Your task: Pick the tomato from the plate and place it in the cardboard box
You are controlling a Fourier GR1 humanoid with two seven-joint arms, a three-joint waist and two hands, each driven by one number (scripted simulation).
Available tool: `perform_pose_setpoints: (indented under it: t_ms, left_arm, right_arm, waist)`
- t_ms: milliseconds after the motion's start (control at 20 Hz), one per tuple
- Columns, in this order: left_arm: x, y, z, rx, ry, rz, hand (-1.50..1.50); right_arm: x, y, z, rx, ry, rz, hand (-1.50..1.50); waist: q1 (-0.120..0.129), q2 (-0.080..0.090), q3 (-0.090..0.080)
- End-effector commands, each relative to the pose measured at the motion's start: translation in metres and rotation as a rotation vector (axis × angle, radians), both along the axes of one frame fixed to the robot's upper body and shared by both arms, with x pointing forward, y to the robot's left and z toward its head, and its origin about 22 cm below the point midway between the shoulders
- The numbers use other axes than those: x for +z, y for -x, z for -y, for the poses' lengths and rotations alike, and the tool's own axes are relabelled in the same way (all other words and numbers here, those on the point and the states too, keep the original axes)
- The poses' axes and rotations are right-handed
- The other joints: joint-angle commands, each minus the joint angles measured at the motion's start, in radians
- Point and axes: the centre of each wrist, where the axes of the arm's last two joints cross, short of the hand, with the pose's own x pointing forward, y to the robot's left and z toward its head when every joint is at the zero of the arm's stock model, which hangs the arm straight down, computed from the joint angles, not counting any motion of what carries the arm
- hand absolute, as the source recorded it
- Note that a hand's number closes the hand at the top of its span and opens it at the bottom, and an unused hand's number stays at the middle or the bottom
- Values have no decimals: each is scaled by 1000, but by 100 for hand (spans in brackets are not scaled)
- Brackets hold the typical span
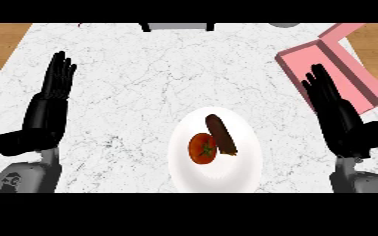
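Two open: left hand (44, 107), right hand (338, 117) | tomato (201, 149) on plate (221, 177)

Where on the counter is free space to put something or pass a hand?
Bare counter lies between the left hand and the plate, and beyond the plate. Crowded: the right side, where the right hand overlaps the pink box.

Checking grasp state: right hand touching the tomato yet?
Apart. Head view shows the open right hand right of the plate, with bare marble counter between it and the tomato on the plate.
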Motion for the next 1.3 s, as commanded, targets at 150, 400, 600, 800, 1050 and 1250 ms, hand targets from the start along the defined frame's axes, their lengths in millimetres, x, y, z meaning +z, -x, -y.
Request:
perform_pose_setpoints:
  t_ms: [150, 400, 600, 800, 1050, 1250]
  left_arm:
    - [14, 1, -19, -87, -199, -58, 0]
    - [1, 0, -12, -211, -244, -168, 0]
    - [7, 5, -3, -252, -263, -151, 0]
    - [9, 0, 1, -293, -245, -137, 0]
    - [14, -7, 0, -309, -267, -133, 0]
    - [21, -20, 11, -297, -254, -126, 0]
  right_arm:
    - [36, 47, 11, -329, -59, 334, -150]
    - [4, 115, 16, -525, 133, 266, -150]
    - [-17, 156, -14, -489, 232, 381, -150]
    - [-31, 172, -30, -401, 431, 404, -150]
    - [-10, 183, -45, -298, 593, 276, -150]
    - [10, 181, -41, -166, 768, 162, -150]
  waist:
    - [-75, -3, -8]
    - [-72, 11, -9]
    - [-30, 11, -8]
    - [-13, 16, -9]
    - [2, 21, -12]
    - [12, 28, -14]
